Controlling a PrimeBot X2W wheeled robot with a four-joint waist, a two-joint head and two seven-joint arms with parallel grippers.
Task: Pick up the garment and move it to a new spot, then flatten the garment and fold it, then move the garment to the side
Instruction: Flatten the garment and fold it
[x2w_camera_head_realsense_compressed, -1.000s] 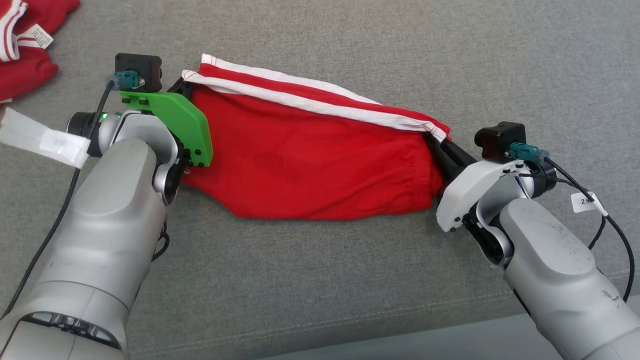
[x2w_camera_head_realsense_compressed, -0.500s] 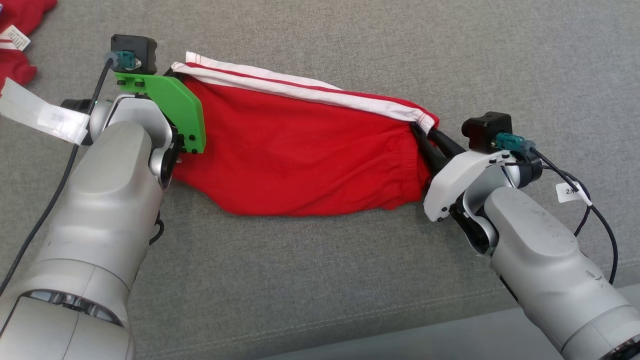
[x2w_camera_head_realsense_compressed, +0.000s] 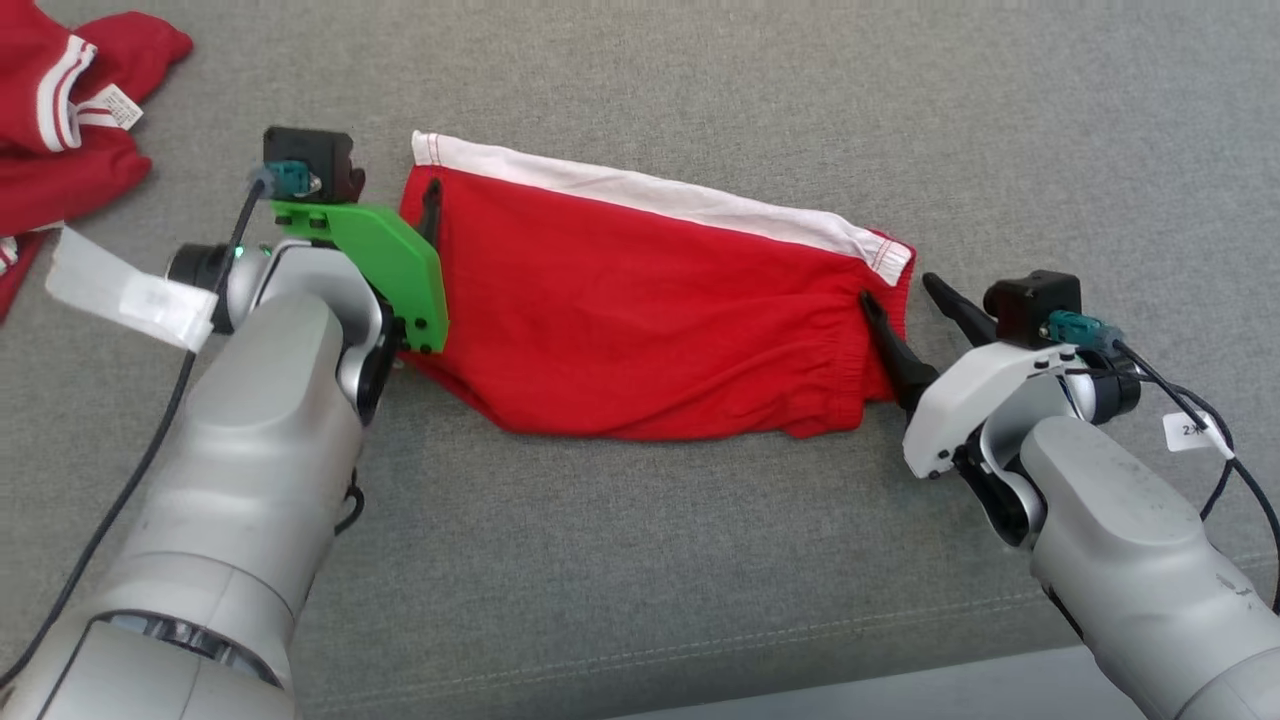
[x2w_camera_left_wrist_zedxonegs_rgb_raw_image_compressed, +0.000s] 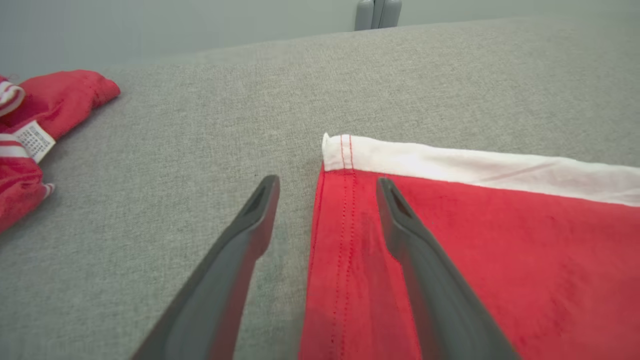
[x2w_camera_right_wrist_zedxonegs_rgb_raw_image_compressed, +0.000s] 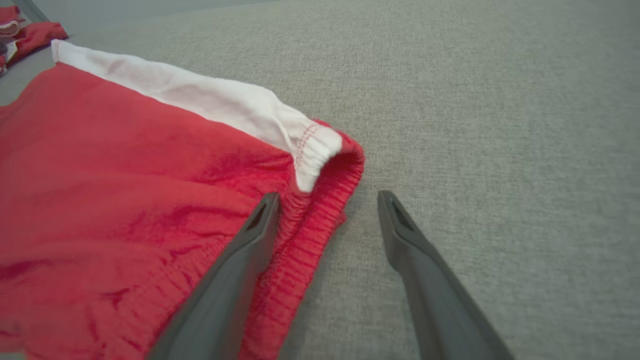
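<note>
The garment is lying flat and folded in half on the gray cloth surface. It is red and soft, and it is looking like a pair of shorts. 1 white strip is running along its far long edge, from 1 end to the other. The stretchy waistband is sitting at the right end and is bunching into little wrinkles. The hem at the left end is showing straight rows of red stitches. The whole thing is lying a bit slanted, with its left end farther away. Its near edge is curving and looking a little bumpy.
</note>
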